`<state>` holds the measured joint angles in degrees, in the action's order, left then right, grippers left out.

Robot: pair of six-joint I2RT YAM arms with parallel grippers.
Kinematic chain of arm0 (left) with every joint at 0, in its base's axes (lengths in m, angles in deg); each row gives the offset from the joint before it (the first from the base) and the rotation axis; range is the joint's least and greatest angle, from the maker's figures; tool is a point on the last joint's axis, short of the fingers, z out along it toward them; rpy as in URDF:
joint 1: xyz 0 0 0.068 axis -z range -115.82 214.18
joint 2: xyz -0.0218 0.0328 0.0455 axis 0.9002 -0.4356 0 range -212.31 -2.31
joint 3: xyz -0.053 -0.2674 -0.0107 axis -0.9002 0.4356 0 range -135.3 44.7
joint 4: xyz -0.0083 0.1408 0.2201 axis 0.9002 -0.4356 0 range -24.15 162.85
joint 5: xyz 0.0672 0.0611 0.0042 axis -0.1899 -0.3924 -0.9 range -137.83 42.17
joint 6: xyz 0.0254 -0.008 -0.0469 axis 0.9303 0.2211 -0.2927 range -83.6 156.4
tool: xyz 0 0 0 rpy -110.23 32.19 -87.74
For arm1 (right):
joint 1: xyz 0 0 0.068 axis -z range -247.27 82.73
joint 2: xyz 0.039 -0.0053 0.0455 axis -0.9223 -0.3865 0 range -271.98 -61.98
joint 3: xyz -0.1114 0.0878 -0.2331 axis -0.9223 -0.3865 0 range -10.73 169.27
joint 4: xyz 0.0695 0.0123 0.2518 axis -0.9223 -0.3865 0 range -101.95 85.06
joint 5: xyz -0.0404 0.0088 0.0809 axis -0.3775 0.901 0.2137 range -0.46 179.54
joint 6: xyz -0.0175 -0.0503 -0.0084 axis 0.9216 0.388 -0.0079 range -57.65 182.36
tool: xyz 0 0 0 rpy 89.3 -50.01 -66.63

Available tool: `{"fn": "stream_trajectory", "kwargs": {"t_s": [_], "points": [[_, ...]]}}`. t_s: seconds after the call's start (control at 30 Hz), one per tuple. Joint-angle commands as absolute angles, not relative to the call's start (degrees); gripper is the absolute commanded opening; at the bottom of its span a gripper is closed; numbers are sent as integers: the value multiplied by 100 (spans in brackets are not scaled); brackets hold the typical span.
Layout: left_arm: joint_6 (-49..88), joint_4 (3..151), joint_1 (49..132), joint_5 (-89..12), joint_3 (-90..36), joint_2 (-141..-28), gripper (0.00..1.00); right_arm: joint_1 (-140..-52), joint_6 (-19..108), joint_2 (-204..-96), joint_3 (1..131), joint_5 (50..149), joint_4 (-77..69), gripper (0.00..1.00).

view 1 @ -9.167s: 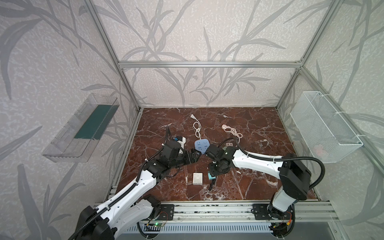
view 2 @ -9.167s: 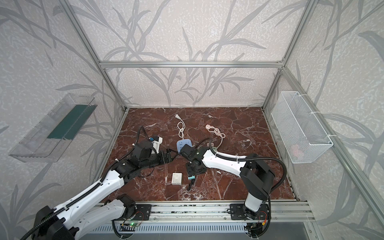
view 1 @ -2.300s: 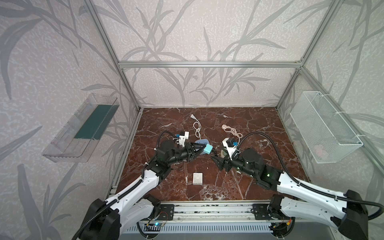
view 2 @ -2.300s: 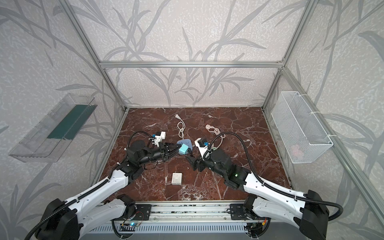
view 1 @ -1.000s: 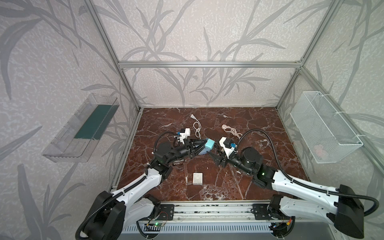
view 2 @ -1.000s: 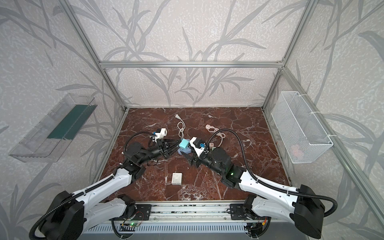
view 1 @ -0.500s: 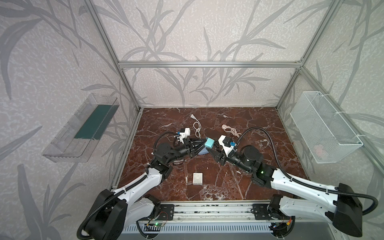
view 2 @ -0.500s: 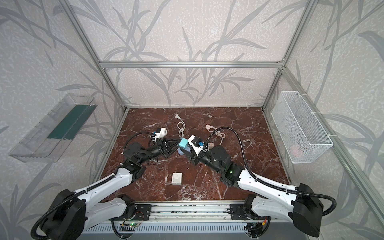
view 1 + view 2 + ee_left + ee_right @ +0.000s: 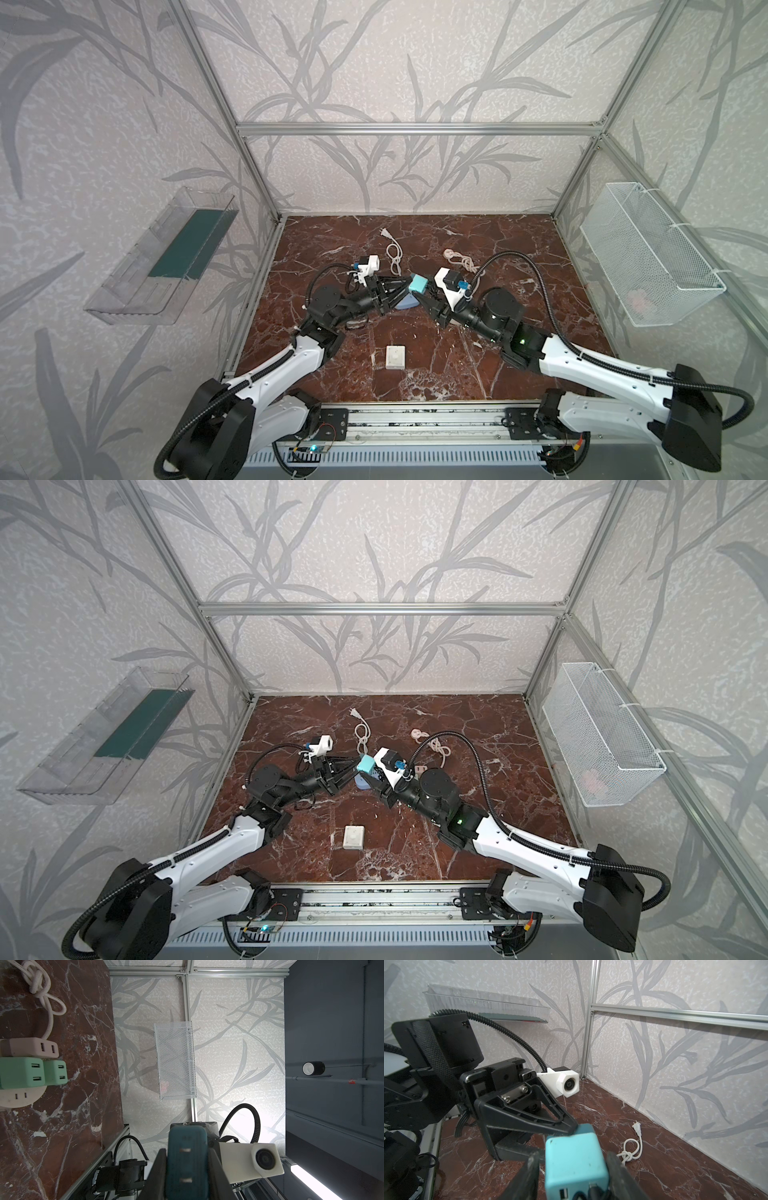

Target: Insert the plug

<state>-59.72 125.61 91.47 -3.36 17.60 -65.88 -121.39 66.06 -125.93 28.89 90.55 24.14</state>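
Left gripper (image 9: 405, 286): clamped tight on the teal plug (image 9: 417, 284), which is held aloft over the middle of the marble surface (image 9: 498, 232). Right gripper (image 9: 572, 1156): jaws flank the plug's free end; firm contact cannot be confirmed. Judgement: handover. Right grip should seat squarely on the flat sides before the left lets go.

Marble tabletop (image 9: 519, 245), white box (image 9: 395, 356) (near front), knotted white cord (image 9: 394, 254)

No legible text, label, brand, number or sign in any view. Teal rounded plastic plug adapter (image 9: 187, 1165), left wrist view: faint embossed marks on pronged face, too blurred to read.
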Motion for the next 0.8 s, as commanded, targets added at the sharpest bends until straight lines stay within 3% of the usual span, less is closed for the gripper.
{"fn": "stream_trajectory", "kwargs": {"t_s": [0.0,0.33,0.4,0.53,0.63,0.67,0.7,0.73,0.77], "points": [[-6142,12875,9172,-160,1789,-6498,0,-12141,6609,-12656,3102,9192,2426,51],[-6160,12932,9172,-150,1789,-6553,0,-12106,6652,-12780,3220,9251,2294,46],[-6160,12943,9171,-151,1789,-6555,0,-12081,6641,-12807,3259,9327,2213,35],[-6127,12925,9170,-146,1802,-6586,0,-12053,6543,-12817,3273,9354,2175,0],[-6095,12923,9162,-177,1827,-6653,0,-12027,6399,-12760,3241,9281,2174,0],[-6098,12932,9160,-163,1833,-6681,12,-12003,6342,-12740,3243,9291,2130,0],[-6083,12915,9144,-164,1826,-6701,33,-11969,6250,-12721,3256,9320,2053,0],[-6044,12846,9130,-171,1824,-6704,60,-11935,6157,-12698,3276,9340,1947,0],[-5985,12740,9104,-186,1815,-6700,76,-11906,6055,-12678,3315,9368,1837,0]]}}
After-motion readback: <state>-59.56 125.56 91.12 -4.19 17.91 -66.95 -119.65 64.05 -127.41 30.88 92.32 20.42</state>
